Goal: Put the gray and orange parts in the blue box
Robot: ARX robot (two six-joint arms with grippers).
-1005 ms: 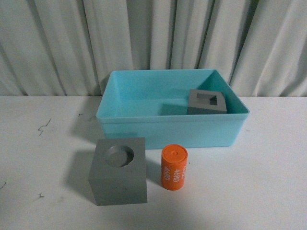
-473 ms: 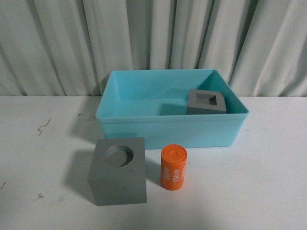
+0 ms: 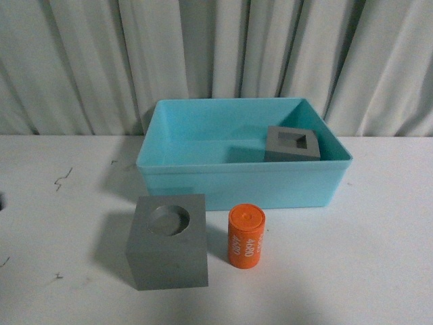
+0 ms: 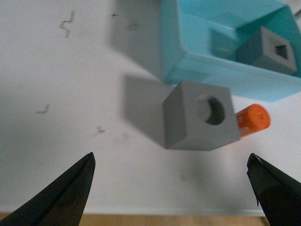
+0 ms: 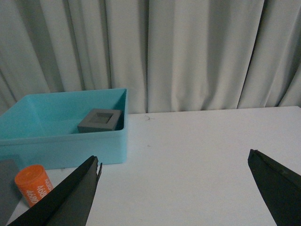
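While the near cube point(image 3: 168, 240) and cylinder point(image 3: 245, 237) are standing on the surface point(image 3: 352, 271) by the box point(image 3: 243, 186), our left tool point(image 4: 170, 159) and right tool point(image 5: 174, 157) are gaping empty. We are judging the cube stiff, light; grip flat sides.

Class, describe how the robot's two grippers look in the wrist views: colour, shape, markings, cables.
The left gripper and right gripper each show only two plain black fingers, wedge-shaped and tapering to pointed tips. No markings or cables are visible. The arms themselves are out of view, and the front view shows neither.
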